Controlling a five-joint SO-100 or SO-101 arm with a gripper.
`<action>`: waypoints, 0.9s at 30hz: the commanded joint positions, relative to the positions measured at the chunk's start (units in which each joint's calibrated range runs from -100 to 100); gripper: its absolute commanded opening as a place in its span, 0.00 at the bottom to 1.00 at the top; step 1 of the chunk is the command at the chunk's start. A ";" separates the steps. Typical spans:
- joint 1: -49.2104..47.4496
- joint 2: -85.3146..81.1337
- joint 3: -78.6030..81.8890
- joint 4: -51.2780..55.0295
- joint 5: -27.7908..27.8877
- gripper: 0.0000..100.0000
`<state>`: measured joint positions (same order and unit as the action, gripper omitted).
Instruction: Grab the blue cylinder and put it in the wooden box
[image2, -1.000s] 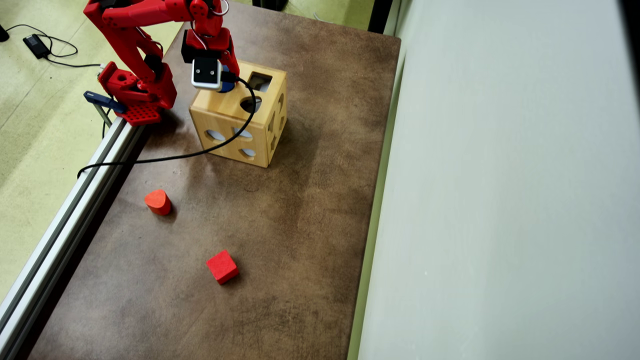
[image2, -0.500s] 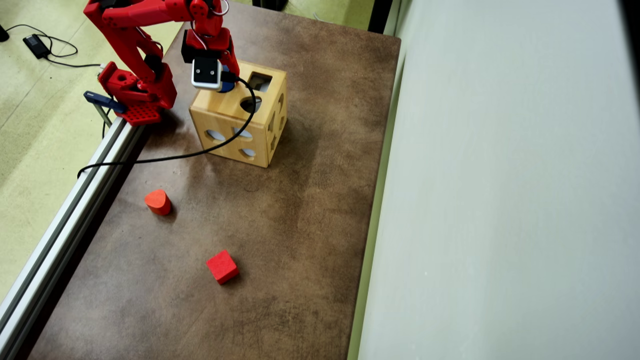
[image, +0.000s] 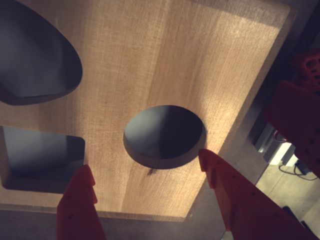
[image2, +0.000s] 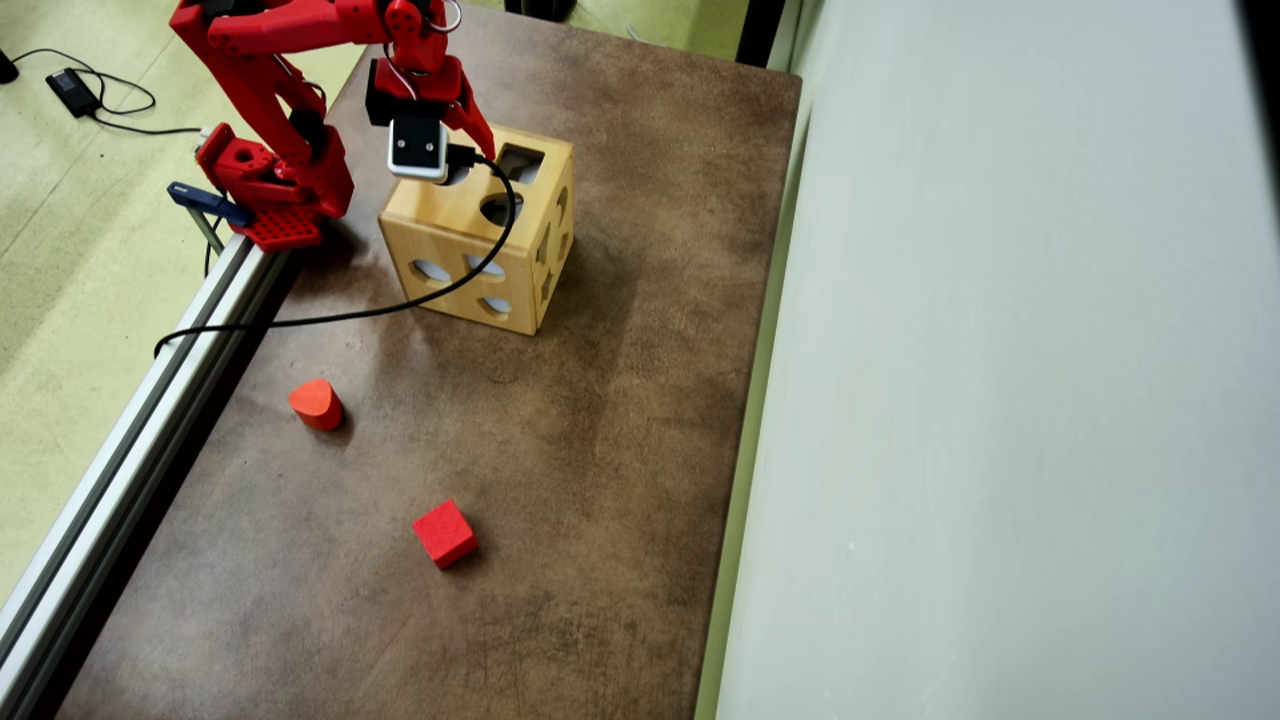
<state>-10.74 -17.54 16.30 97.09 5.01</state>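
Observation:
The wooden box (image2: 455, 240) stands near the far end of the brown table (image2: 560, 450), with my red gripper (image2: 456, 150) directly above its top face. In the wrist view the box top (image: 165, 60) fills the frame, and a round hole (image: 165, 135) lies just ahead of my gripper (image: 144, 162). The two red fingers (image: 80, 200) stand wide apart with only bare wood between them, so the gripper is open. The blue cylinder is out of view in both views. The round hole looks dark inside.
A red rounded block (image2: 316, 403) and a red cube (image2: 444, 533) lie on the table nearer the front. A black cable (image2: 350, 312) runs from the wrist camera across the box to the aluminium rail (image2: 130, 440) on the left. A pale wall (image2: 1000, 400) borders the table's right edge.
The blue piece that showed under the wrist camera over the box top is gone from sight. The gripper has opened and shifted slightly sideways over the box.

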 joint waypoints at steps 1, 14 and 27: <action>-0.18 -6.62 -0.65 0.49 0.20 0.33; 0.42 -65.22 4.27 -0.31 -0.24 0.32; 1.01 -77.96 6.78 -0.39 -0.15 0.32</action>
<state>-10.38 -95.59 22.89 97.26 4.86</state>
